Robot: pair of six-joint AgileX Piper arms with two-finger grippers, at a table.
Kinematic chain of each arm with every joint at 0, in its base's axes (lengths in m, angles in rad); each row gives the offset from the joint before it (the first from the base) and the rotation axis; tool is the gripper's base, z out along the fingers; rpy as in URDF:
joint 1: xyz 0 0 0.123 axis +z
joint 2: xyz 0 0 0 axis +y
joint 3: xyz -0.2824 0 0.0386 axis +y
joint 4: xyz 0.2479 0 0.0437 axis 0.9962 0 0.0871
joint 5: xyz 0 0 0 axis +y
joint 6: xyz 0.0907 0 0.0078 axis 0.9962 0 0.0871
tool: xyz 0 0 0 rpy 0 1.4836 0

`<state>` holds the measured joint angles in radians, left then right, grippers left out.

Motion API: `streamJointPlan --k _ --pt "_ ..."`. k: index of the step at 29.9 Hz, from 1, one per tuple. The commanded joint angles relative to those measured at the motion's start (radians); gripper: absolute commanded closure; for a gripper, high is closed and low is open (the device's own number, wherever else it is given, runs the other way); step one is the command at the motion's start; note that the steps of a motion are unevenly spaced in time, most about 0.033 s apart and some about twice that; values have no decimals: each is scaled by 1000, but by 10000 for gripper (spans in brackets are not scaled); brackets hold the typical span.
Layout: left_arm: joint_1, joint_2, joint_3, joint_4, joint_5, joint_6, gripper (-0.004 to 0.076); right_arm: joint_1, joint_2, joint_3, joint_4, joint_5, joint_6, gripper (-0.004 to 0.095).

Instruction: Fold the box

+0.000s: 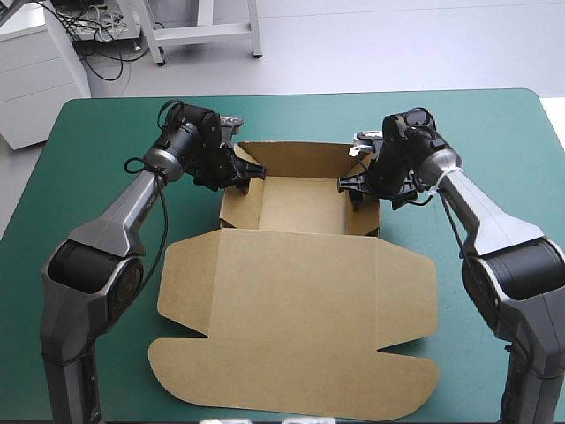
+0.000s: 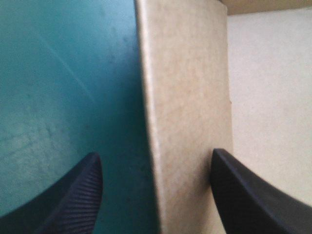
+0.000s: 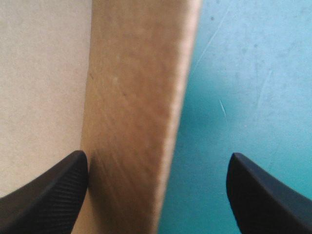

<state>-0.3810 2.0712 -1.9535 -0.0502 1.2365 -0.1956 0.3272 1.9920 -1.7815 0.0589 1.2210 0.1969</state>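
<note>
The brown box (image 1: 296, 208) stands as an open tray at the table's middle, its lid (image 1: 300, 309) lying flat toward the near edge. My left gripper (image 1: 243, 172) is at the tray's left wall, open. In the left wrist view that wall (image 2: 185, 87) rises between the fingers of the left gripper (image 2: 155, 153), one finger outside over the cover and one inside the tray. My right gripper (image 1: 353, 187) is open at the right wall. The right wrist view shows that wall (image 3: 136, 87) between the right gripper's (image 3: 157, 155) spread fingers.
The flat lid with its side flaps covers most of the near half of the table. Teal-green cover (image 1: 88, 177) shows bare on both sides of the box and behind it, up to the far edge.
</note>
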Motion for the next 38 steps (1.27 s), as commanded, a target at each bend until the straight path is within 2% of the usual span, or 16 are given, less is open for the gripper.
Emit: streamJointPlan --k 1,8,12,14,15,18,19,24,30,34,38 --pt "-1 -62 -86 32 61 16 264 -6 -52 -75 -4 -11 5 183" --pt "-1 -94 -207 63 61 31 264 -6 -59 -245 -49 26 45 184" --pt "-1 -157 -224 91 62 44 274 -6 -105 -266 -54 26 55 183" --pt "-1 -211 -219 91 62 78 339 -6 -133 -266 -44 26 57 183" --pt "-1 -243 -211 88 62 94 402 -4 -149 -266 -37 26 57 184" --pt "-1 -338 -211 88 62 101 686 -4 -192 -266 -27 26 68 184" --pt "-1 -370 -211 88 62 113 752 -4 -200 -266 -27 26 68 184" --pt "-1 -519 -210 85 62 179 746 -4 -240 -266 -59 26 78 183" --pt "-1 -696 -166 84 62 201 746 -4 -256 -200 -16 26 59 183" --pt "-1 -826 -15 84 62 205 746 -4 -260 -100 -59 26 65 183" --pt "-1 -976 200 86 51 207 746 -4 -251 -11 -52 -51 70 183"
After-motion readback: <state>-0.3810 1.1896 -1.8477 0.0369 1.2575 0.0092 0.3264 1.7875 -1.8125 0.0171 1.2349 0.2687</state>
